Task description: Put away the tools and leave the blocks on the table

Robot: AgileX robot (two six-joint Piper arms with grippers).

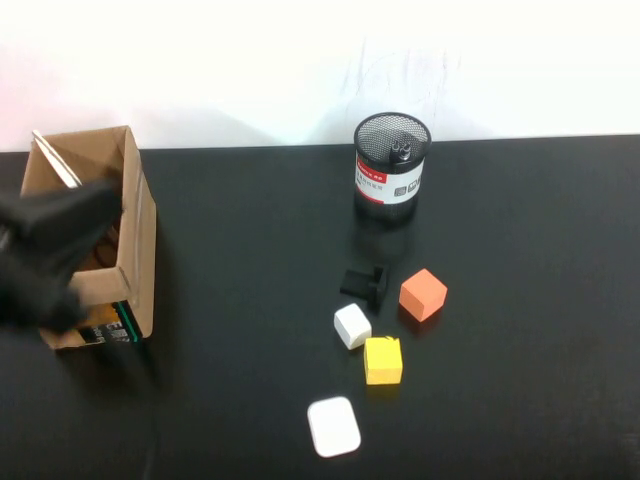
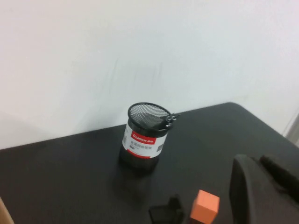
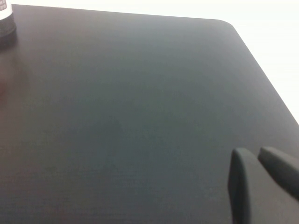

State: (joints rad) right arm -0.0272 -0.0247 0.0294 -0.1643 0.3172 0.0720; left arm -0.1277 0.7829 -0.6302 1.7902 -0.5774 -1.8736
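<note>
Three blocks sit on the black table [image 1: 250, 400]: orange [image 1: 423, 294], white [image 1: 352, 325] and yellow [image 1: 383, 361]. The orange block [image 2: 204, 207] also shows in the left wrist view. Of the tools, scissors show in the cardboard box, and a small dark end [image 1: 402, 150] shows at the rim of the black mesh cup [image 1: 390, 170]; I cannot tell which tool it is. My left gripper [image 1: 100, 208] hangs blurred over the cardboard box [image 1: 135, 250] at the left, shut and holding nothing [image 2: 261, 175]. My right gripper [image 3: 257, 161] is shut and empty above bare table near the right corner, outside the high view.
A small black clip-like object [image 1: 365, 283] lies beside the orange block. A flat white rounded case [image 1: 334, 427] lies near the front. The mesh cup [image 2: 145, 137] stands at the back centre before a white wall. The box is open-topped.
</note>
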